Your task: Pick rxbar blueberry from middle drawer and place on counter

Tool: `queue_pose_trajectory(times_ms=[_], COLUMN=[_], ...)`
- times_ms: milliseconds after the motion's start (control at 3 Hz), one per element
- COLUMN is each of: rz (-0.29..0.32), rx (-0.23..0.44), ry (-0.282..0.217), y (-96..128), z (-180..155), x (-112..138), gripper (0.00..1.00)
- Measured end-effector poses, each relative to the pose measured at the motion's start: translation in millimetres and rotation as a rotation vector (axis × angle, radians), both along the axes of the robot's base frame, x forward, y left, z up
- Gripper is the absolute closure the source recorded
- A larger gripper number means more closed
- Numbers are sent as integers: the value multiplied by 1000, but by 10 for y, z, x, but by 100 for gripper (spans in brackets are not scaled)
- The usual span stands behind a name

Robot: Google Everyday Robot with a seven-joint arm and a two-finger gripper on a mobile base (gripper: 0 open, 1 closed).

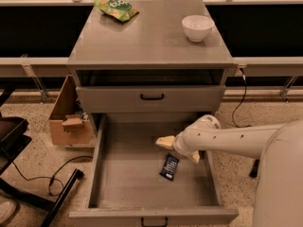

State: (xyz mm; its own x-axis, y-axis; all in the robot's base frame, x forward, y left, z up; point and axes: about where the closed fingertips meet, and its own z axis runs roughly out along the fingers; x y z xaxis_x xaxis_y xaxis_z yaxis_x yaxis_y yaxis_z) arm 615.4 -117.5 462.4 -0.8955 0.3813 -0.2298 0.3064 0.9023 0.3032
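Observation:
The rxbar blueberry (169,167), a small dark bar, lies flat on the grey floor of the open middle drawer (125,178), right of centre. My gripper (179,150) hangs just above the bar's far end with its pale fingers (164,142) spread open and nothing between them. The arm comes in from the right over the drawer's right wall. The counter (151,39) is the grey top of the cabinet, above and behind the drawer.
A green snack bag (116,5) lies at the counter's back left and a white bowl (197,27) at its back right. A shallower drawer front with a black handle (152,97) is shut above. A cardboard box (68,119) stands left of the cabinet.

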Motion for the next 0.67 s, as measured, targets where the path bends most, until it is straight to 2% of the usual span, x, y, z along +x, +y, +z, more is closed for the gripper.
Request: queue_pose_trajectory(times_ms=[333, 667], rz=[67, 206], rx=[-34, -104], ry=[20, 61], y=[101, 180], z=[107, 565], x=[-72, -341], gripper=[0, 0])
